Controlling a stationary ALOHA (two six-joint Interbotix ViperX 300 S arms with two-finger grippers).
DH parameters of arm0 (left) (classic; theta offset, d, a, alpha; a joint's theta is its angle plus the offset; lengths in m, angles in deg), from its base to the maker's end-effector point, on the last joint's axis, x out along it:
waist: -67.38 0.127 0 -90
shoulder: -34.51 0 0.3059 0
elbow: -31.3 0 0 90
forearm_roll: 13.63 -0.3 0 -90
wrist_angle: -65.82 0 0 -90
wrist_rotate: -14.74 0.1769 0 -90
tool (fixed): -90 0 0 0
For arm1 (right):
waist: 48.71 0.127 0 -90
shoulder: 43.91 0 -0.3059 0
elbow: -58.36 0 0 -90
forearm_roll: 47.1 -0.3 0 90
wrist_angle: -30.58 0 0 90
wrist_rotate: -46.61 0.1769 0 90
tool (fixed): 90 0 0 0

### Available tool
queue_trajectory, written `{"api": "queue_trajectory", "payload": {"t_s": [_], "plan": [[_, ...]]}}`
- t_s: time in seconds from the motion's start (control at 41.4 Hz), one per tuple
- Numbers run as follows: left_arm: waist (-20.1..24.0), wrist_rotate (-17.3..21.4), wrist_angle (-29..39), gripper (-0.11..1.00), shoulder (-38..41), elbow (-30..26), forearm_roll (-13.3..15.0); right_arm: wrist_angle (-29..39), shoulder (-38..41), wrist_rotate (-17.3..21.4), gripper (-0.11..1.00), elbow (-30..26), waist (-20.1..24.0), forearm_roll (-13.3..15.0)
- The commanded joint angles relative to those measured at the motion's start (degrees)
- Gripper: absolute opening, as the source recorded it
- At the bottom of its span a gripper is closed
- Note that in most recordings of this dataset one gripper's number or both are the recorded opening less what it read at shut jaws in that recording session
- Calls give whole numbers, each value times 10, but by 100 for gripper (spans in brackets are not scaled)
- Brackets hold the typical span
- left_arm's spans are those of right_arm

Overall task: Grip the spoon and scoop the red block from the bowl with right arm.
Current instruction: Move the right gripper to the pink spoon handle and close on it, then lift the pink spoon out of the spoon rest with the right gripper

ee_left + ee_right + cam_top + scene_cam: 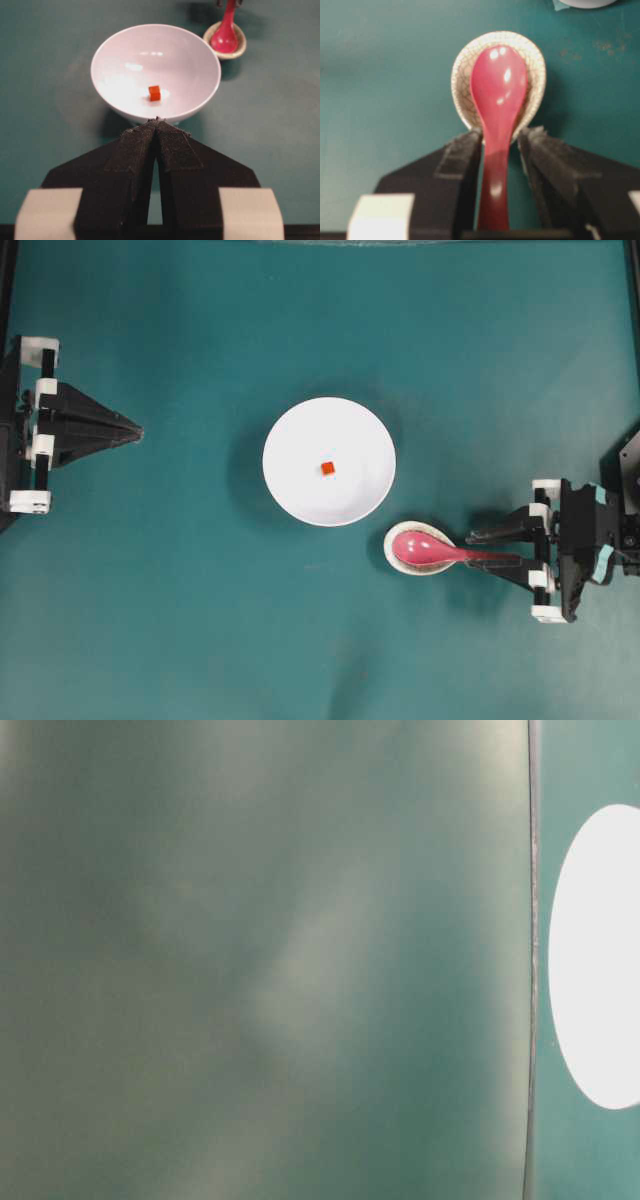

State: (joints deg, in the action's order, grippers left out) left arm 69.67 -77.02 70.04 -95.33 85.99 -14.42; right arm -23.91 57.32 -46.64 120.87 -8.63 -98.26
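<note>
The spoon handle is straddled by the open right claw; if closed off-centre, it could be tipped from its speckled rest.

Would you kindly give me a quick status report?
Right tool open, straddling spoon handle. Left tool shut, idle. Red block in bowl. Nothing obstructing.
</note>
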Motion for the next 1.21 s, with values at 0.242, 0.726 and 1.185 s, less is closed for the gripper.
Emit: {"api": "queue_trajectory", "payload": {"t_s": [0.242, 0.726, 1.185], "plan": [[2, 2, -3, 0, 4, -10, -2, 18, 5, -12, 44, -11, 17, -2], [1, 0, 1, 0, 4, -11, -2, 16, 17, -15, 43, 4, 17, -4], [1, 0, 4, 0, 4, -11, -2, 5, 17, -16, 43, 4, 17, -4]]}}
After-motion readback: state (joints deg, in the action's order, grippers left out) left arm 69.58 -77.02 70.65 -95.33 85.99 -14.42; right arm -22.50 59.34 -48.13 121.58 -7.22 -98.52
